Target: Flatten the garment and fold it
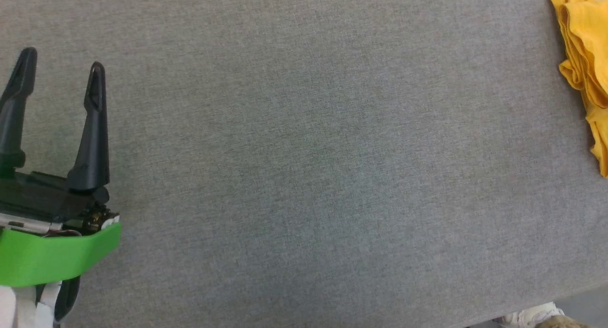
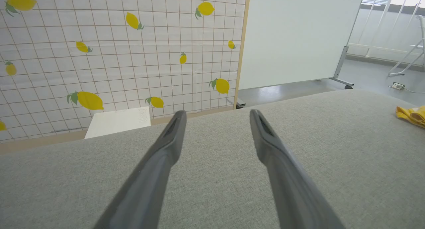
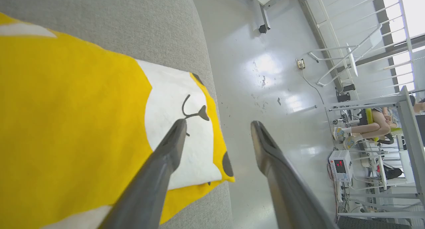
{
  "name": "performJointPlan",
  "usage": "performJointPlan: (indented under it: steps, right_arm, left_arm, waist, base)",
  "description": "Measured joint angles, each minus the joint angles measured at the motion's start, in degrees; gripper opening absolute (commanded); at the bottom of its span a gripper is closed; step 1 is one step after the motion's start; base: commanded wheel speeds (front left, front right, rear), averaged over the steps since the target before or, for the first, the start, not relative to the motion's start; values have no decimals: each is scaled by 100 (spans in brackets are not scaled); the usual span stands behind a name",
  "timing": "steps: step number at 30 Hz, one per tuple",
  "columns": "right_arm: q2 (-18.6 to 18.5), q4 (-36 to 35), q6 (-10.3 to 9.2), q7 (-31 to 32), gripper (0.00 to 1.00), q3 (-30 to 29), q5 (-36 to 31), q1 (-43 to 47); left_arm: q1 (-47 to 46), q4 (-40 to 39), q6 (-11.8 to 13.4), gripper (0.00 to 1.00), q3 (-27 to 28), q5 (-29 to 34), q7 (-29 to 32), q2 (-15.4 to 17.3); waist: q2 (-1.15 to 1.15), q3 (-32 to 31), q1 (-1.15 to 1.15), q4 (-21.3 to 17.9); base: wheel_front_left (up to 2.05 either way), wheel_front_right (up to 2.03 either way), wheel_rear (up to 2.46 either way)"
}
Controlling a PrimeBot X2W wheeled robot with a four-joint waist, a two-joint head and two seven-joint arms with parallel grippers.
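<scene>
The garment (image 3: 66, 106) is bright yellow with a white muzzle patch and a black cat nose. It lies on the grey table (image 3: 132, 20) by the table's edge. My right gripper (image 3: 219, 123) hangs open over that edge of the garment, with nothing between its fingers. In the head view a bunched part of the garment (image 1: 582, 57) shows at the upper right. My left gripper (image 1: 61, 64) is open at the lower left, far from the cloth. The left wrist view looks along the open left gripper (image 2: 217, 113) across bare table, with the garment (image 2: 413, 115) far off to the right.
A lemon-patterned tiled wall (image 2: 116, 49) and a white panel on a wheeled stand (image 2: 298, 36) stand beyond the table's far edge. Glossy floor (image 3: 265, 73) drops off beside the garment. A seated person (image 3: 368, 122) and equipment racks are further off. A shoe (image 1: 532, 314) shows below the table.
</scene>
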Motion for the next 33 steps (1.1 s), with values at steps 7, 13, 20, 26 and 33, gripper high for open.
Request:
performJointPlan:
  steps: [7,13,20,26,33]
  right_arm:
    - [-162,435,0,-202,100,33,-24,-114]
    - [-63,570,0,-525,100,86,132,-112]
    - [567,204,0,-1062,100,124,433,186]
    - [1326,-687,0,-1472,100,352,654,1029]
    - [2345,-1815,0,-1583,100,744,615,2159]
  left_arm:
    - [15,293,-2,100,-163,-68,-156,-187]
    - [140,672,1,100,-310,-98,-300,-399]
    - [476,1071,99,100,-422,-183,-401,-701]
    - [835,1443,252,100,-587,-303,-400,-923]
    - [1206,1639,403,100,-595,-331,-408,-1061]
  waist:
    - [0,-273,0,99]
    - [0,-691,0,198]
    - [0,-1299,-1,332]
    - [0,-1898,-1,508]
    - [0,-2530,-1,774]
  base:
    - [0,0,0]
    - [0,0,0]
    - [0,0,0]
    - [0,0,0]
    - [0,0,0]
